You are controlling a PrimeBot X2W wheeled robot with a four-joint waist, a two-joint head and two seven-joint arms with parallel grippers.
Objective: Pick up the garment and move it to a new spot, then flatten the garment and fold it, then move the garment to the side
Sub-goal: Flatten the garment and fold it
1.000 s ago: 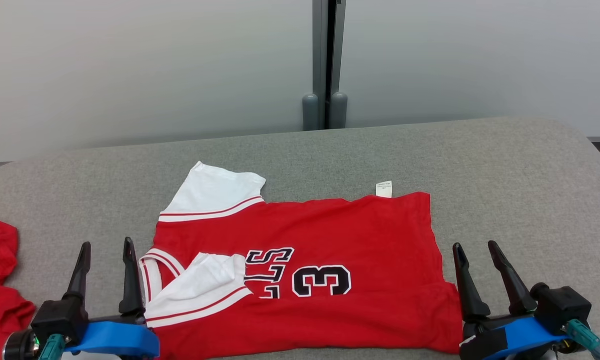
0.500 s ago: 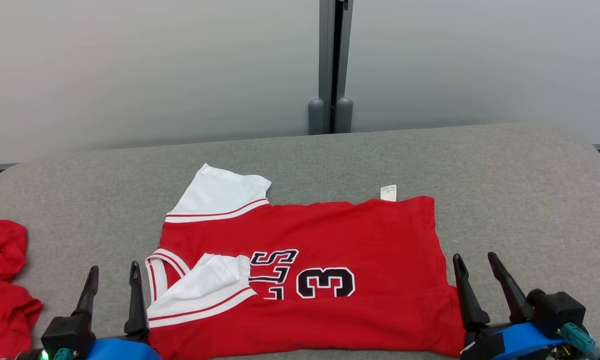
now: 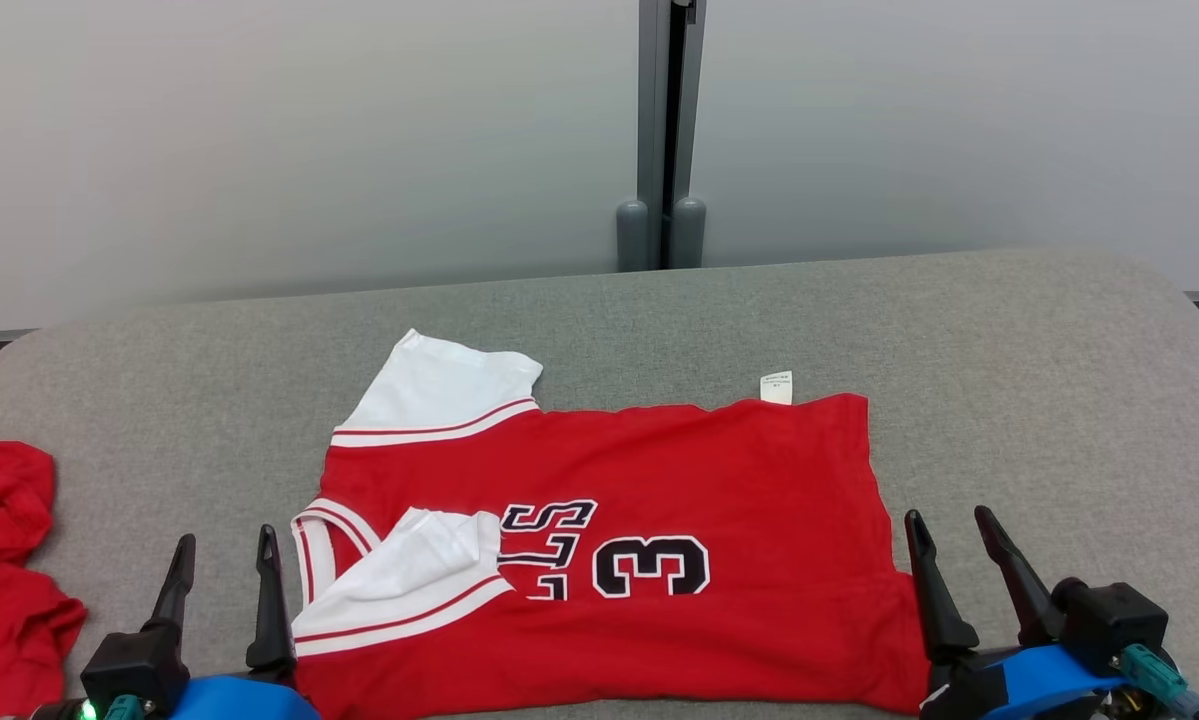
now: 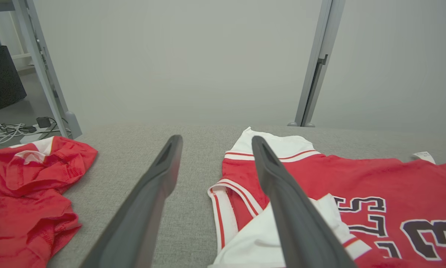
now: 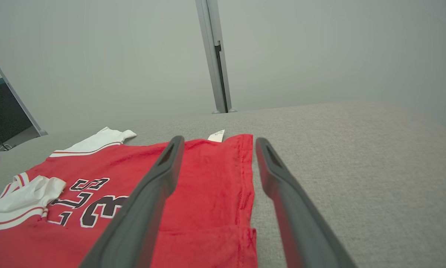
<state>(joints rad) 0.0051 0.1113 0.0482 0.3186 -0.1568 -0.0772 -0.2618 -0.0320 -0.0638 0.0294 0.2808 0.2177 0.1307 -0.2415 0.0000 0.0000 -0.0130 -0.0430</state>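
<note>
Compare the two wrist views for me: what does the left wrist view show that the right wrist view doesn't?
Left wrist view, not the right: the left gripper with jaws open, cables on the floor, and the crumpled red cloth nearly whole; the right catches at most a red sliver at its edge.
Right wrist view, not the left: the right gripper, jaws open, and the jersey's hem.
Both: the red jersey, its white label, the grey surface and the metal post.

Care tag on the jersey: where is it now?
In the head view the tag sticks out past the far edge of the jersey, near its right corner, lying on the grey table.
</note>
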